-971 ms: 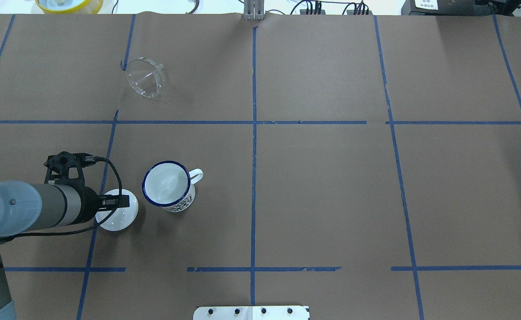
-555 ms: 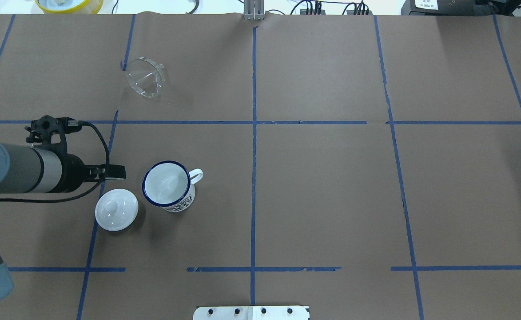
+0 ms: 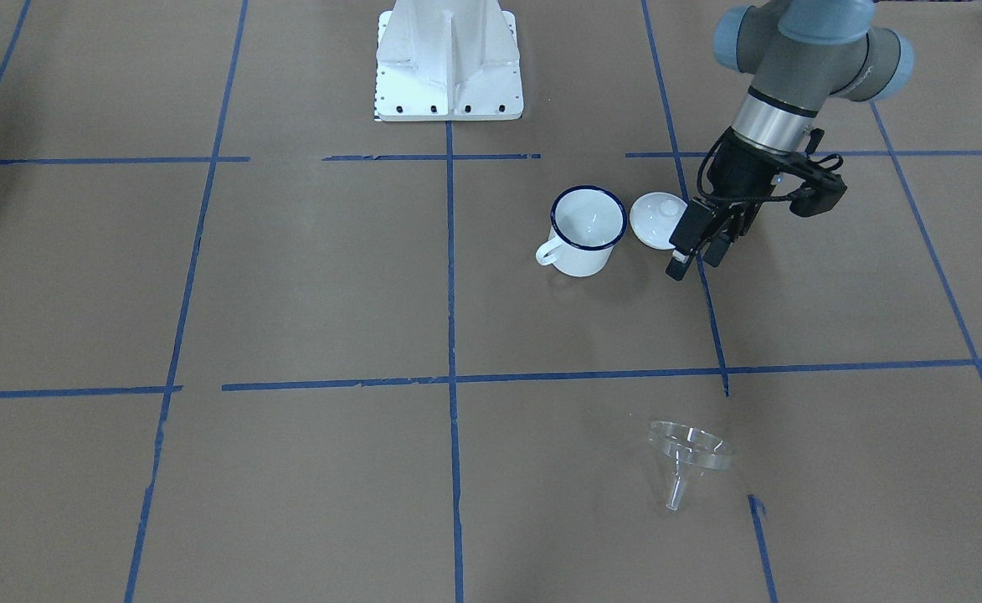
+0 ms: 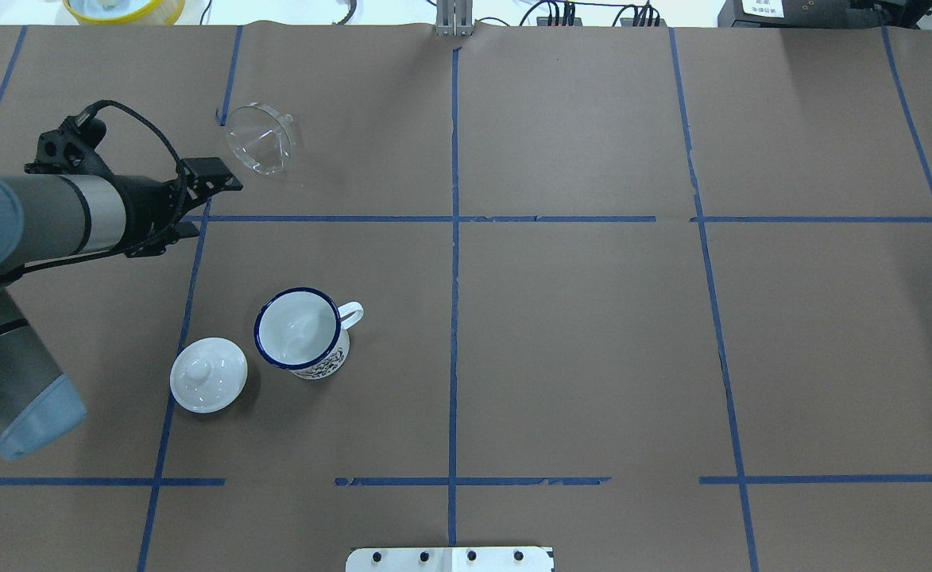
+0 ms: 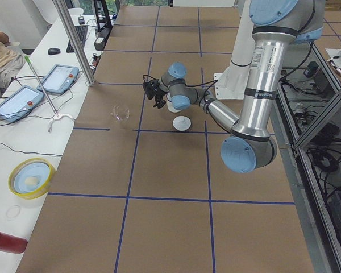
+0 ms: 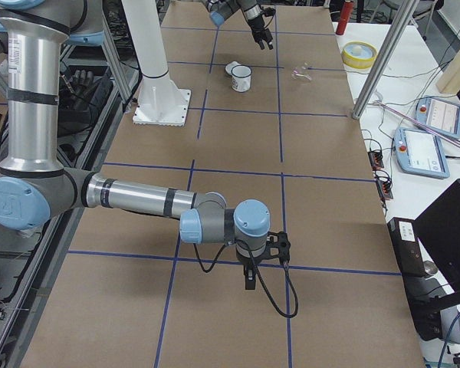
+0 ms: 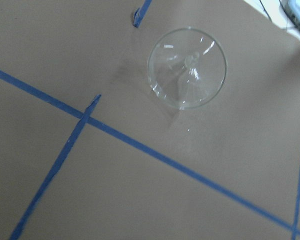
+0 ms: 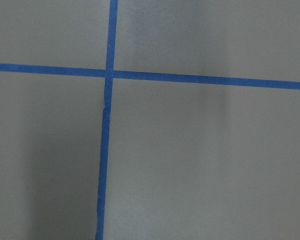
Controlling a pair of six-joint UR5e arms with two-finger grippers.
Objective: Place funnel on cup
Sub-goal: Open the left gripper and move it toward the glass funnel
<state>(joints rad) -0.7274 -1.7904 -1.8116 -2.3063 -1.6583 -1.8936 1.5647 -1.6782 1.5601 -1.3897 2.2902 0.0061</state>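
count: one funnel, one cup, one lid and two end effectors, that's the lot
funnel: small clear plastic funnel with a wide round rim, tipped on its side on the desk, up toward the far edge on the robot's left half, nothing touching it
cup: white enamel mug with a dark blue rim, upright, mouth up, looks empty, on the left half and closer to the robot-side edge, well apart from the funnel, handle pointing to the robot's right
lid: round white knobbed lid, knob up, just beside the cup on the side toward the left edge
left end effector: left end effector is up in the air over the left part, somewhere between lid and funnel, jaws spread and gripping nothing
right end effector: right end effector hangs low near the right end, honestly can't tell if it's released or clenched
desk: brown paper-covered desk with a grid of blue tape lines
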